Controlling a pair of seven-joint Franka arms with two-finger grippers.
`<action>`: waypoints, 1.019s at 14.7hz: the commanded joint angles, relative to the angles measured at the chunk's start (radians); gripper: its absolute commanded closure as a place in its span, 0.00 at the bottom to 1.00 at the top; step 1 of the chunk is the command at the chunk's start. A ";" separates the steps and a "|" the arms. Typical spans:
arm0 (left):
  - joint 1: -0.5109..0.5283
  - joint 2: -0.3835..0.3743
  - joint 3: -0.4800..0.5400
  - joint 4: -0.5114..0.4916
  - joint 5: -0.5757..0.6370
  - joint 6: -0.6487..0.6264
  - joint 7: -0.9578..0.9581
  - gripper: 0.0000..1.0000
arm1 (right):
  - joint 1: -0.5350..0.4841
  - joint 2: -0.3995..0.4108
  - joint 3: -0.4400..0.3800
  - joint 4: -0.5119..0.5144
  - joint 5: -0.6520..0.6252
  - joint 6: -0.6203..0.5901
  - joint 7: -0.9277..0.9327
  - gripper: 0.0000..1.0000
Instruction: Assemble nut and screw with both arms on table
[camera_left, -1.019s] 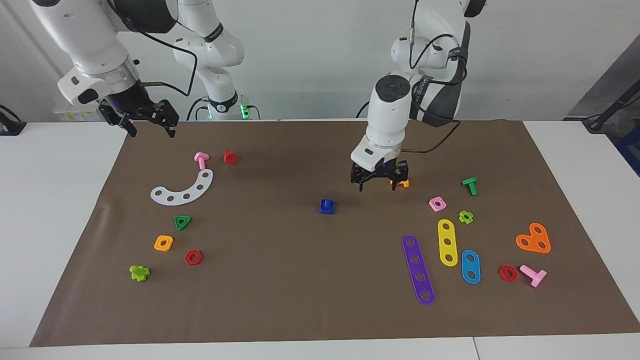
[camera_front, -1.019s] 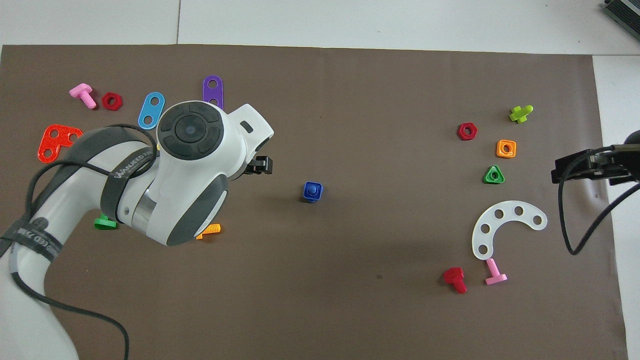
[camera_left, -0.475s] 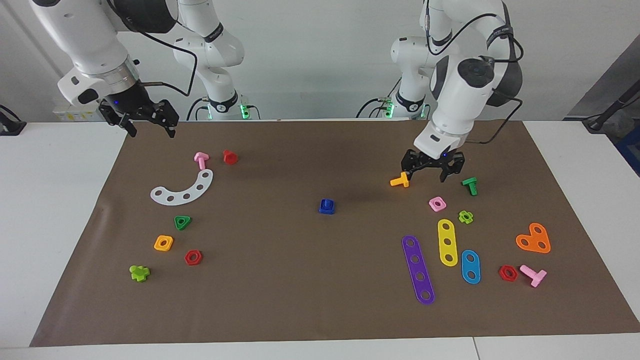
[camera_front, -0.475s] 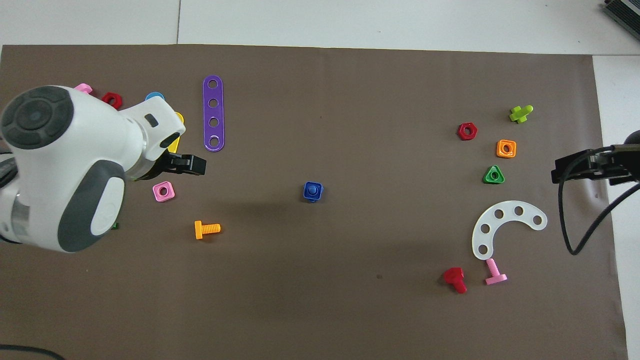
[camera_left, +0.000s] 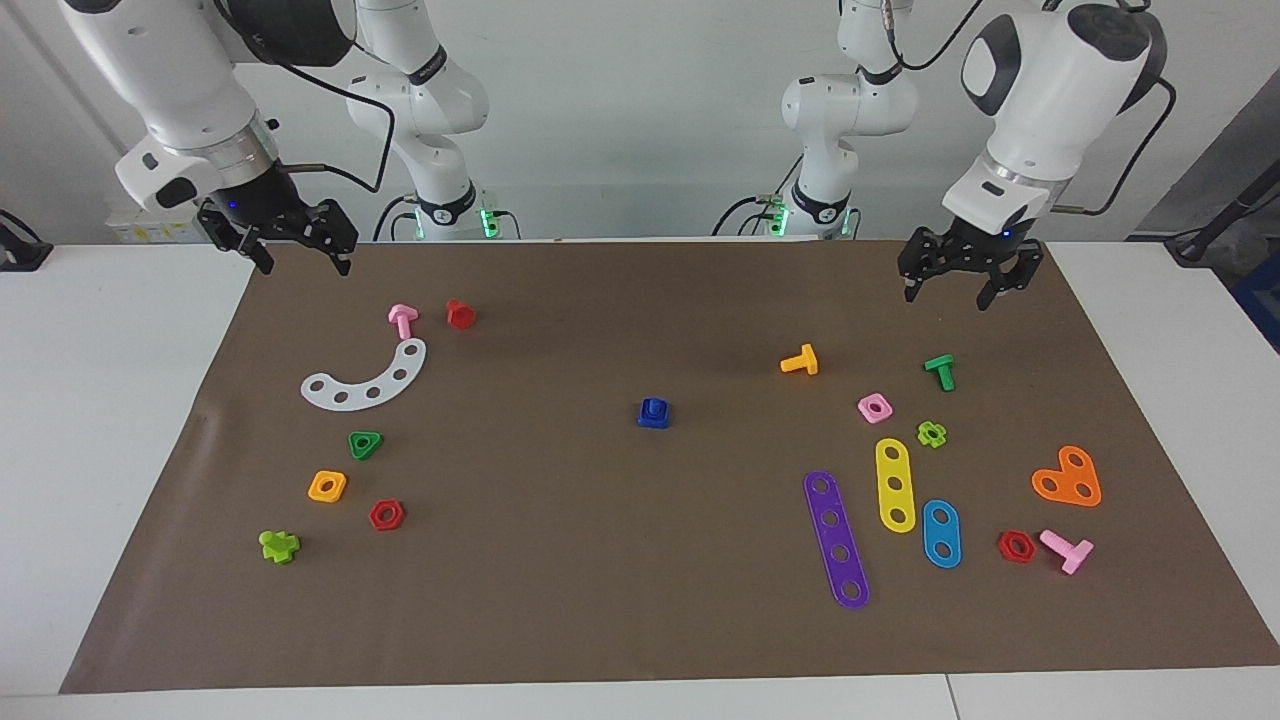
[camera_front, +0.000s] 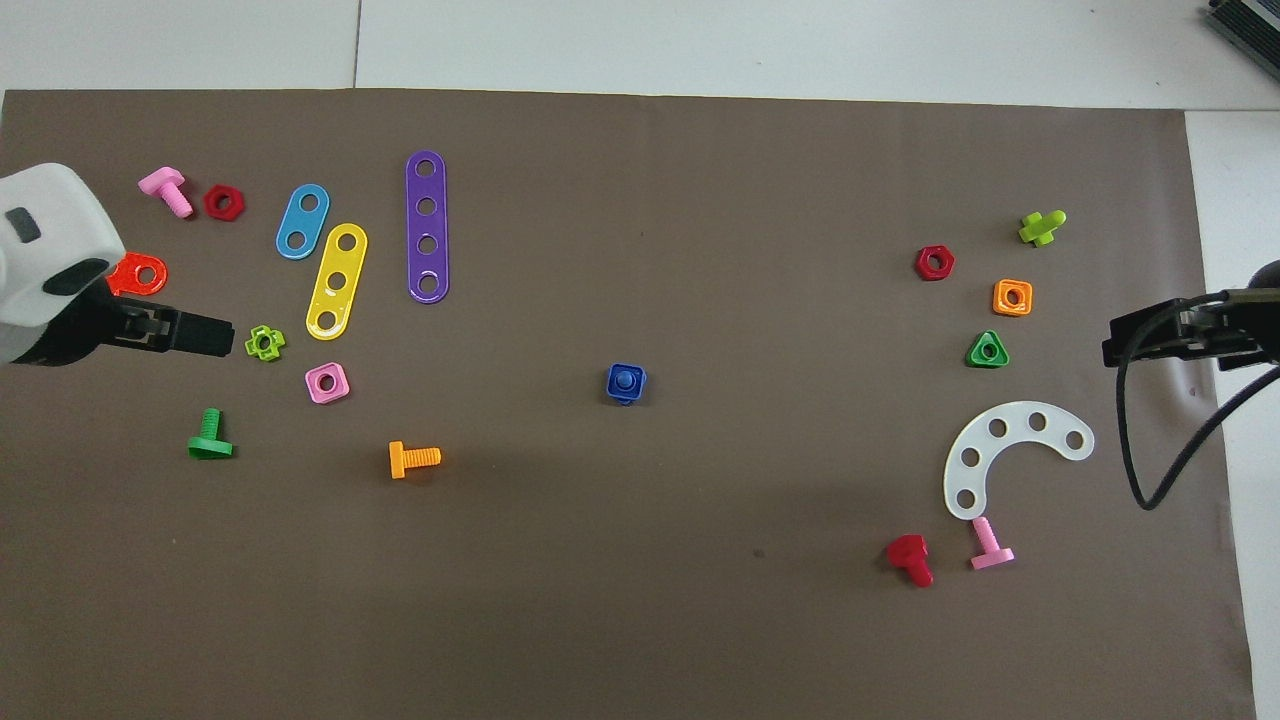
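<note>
Nearest the robots, the left gripper (camera_left: 965, 275) hangs with its fingers spread apart and empty over the mat's (camera_left: 600, 620) edge at the left arm's end. The right gripper (camera_left: 290, 243) hangs likewise, fingers apart, over the mat's corner at the right arm's end. Farther out, at mid-mat, the nut (camera_left: 653, 413) sits with the screw (camera_left: 654, 406) in its hole.

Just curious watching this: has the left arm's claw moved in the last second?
Yes. The left end effector has moved away from the orange bolt toward its own end of the mat, now raised and open.
</note>
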 joint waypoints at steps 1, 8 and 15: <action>0.040 0.052 -0.010 0.139 -0.006 -0.109 0.021 0.00 | -0.001 -0.017 0.001 -0.010 0.009 -0.005 0.006 0.00; 0.071 0.059 -0.025 0.209 0.005 -0.201 0.013 0.00 | -0.001 -0.017 0.001 -0.010 0.009 -0.005 0.006 0.00; 0.071 0.050 -0.023 0.189 0.006 -0.243 -0.001 0.00 | -0.001 -0.017 0.001 -0.010 0.009 -0.005 0.006 0.00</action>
